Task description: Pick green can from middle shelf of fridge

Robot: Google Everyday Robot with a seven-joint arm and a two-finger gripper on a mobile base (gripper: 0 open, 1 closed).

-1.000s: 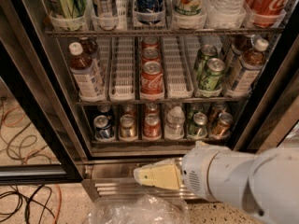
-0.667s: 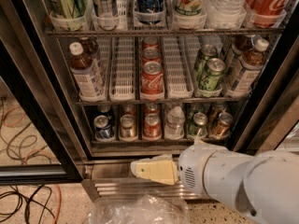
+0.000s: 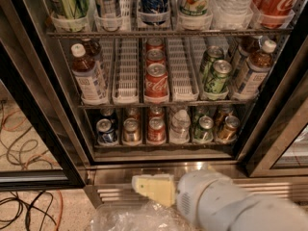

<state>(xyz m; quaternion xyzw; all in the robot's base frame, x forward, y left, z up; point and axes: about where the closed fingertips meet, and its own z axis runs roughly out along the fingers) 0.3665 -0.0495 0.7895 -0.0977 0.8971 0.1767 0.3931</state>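
Note:
Two alike green cans stand in one lane at the right of the middle shelf (image 3: pixel 126 71), the front one (image 3: pixel 217 77) at the rack's edge and the second (image 3: pixel 210 57) right behind it. The fridge (image 3: pixel 144 170) stands open in front of me. My gripper (image 3: pixel 144 186), cream-coloured on a white arm, is low in front of the steel base. It is well below the middle shelf and to the left of the green cans, and holds nothing I can see.
Red Coca-Cola cans (image 3: pixel 156 83) fill the middle lane. White-capped brown bottles stand at left (image 3: pixel 86 73) and right (image 3: pixel 255 69). Tall cans sit above, small mixed cans (image 3: pixel 156 129) below. Crumpled clear plastic (image 3: pixel 130 218) and cables (image 3: pixel 24 211) lie on the floor. Black door frames flank the opening.
My arm and gripper have shifted a little to the left in front of the fridge base. The cans and bottles have not moved.

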